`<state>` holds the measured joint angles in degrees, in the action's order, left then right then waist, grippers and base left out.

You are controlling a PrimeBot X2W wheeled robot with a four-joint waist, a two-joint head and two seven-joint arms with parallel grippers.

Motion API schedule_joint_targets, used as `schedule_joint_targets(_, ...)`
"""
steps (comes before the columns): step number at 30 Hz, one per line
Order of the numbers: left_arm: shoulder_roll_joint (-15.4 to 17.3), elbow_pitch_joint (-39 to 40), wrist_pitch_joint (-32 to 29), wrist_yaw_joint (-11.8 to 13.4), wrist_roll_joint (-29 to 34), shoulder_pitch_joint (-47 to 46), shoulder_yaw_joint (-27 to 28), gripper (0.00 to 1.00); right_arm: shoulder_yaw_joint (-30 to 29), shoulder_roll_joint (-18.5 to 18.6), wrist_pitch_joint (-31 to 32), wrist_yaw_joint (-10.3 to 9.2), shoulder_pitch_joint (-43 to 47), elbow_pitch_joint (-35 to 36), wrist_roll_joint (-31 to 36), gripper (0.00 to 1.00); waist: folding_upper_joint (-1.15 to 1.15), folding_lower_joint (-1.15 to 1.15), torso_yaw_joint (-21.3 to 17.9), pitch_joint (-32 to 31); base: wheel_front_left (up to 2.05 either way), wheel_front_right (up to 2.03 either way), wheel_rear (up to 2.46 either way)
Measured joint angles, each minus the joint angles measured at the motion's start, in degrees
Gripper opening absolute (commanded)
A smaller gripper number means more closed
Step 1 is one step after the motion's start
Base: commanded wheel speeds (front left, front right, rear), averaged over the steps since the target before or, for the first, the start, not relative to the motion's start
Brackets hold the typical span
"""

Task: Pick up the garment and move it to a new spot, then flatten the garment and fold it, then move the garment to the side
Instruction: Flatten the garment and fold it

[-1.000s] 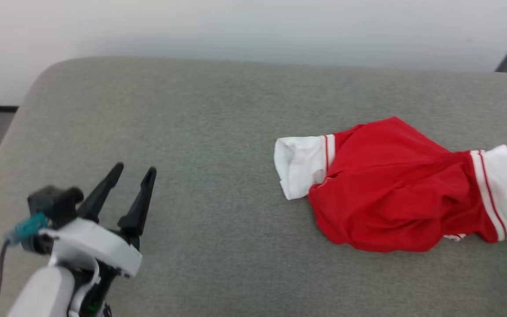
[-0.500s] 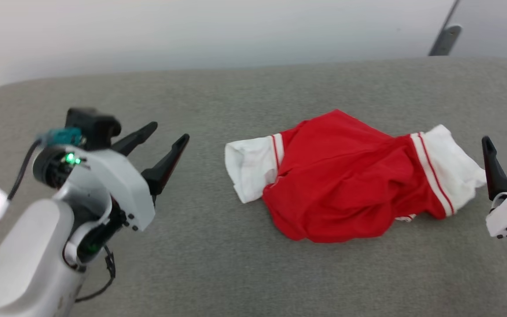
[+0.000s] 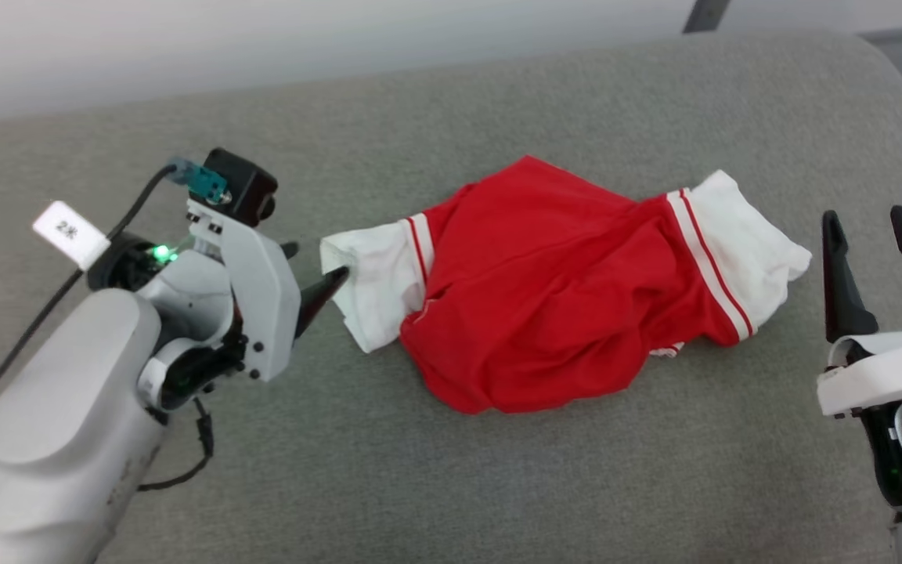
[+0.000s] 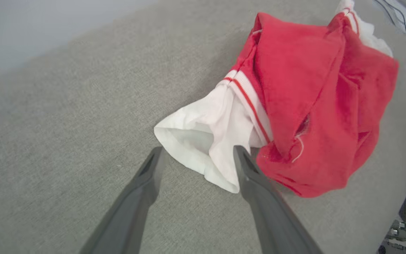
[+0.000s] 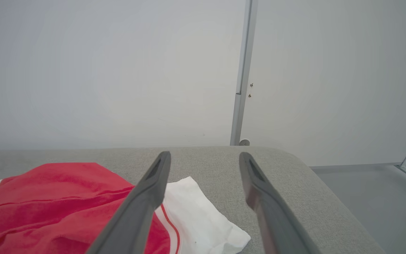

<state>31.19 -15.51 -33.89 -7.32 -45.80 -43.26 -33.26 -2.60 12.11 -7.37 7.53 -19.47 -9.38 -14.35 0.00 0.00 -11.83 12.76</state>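
Two pairs of jaws are mine, and both stand wide apart, holding nothing. The garment [image 3: 561,313] lies crumpled in the middle of the head view, on the grey cloth-covered counter [image 3: 498,486]. Its body is red, and a white sleeve sticks out at each end, each joined to the red by a red-and-white stripe trim.

My left jaws come in from the left of the head view and point right, toward the left sleeve [image 3: 369,286]. The tip of one finger [image 3: 322,294] is right at the edge of this sleeve; whether it touches the cloth, I cannot tell. In the left wrist view the garment [image 4: 312,88] lies in the upper right. The open end of the sleeve [image 4: 203,141] sits between the tips of my two fingers [image 4: 139,197].

My right jaws are in the lower right of the head view. The fingers [image 3: 842,298] point up the frame, just beside the right sleeve [image 3: 741,235] but apart from it. In the right wrist view the garment [image 5: 48,201] is in the lower left, and its white sleeve [image 5: 199,218] is partly behind one finger [image 5: 143,204]. The rounded end of the counter [image 5: 294,183] is on the right. Behind it stands a pale wall [image 5: 83,70] with a thin upright post [image 5: 241,70].
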Motion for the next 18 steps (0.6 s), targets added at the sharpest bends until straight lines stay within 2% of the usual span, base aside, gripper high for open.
schedule_joint_targets(8, 0.4, -8.7, -2.4, 0.0, 0.0, -1.6, -2.3, 1.0, 0.0, -1.5, -2.7, 0.0, -1.1, 0.1, 0.0, 1.0, 0.0, 0.0, -2.9, 4.1, 0.0, 0.0, 0.0)
schedule_joint_targets(18, -1.0, -13.4, -1.6, -0.1, -0.6, -3.7, -3.6, 1.0, -0.5, -2.4, -3.7, 0.0, -1.5, 0.0, 0.5, 1.0, 0.0, 0.0, -4.3, 7.5, 0.0, 0.0, 0.0)
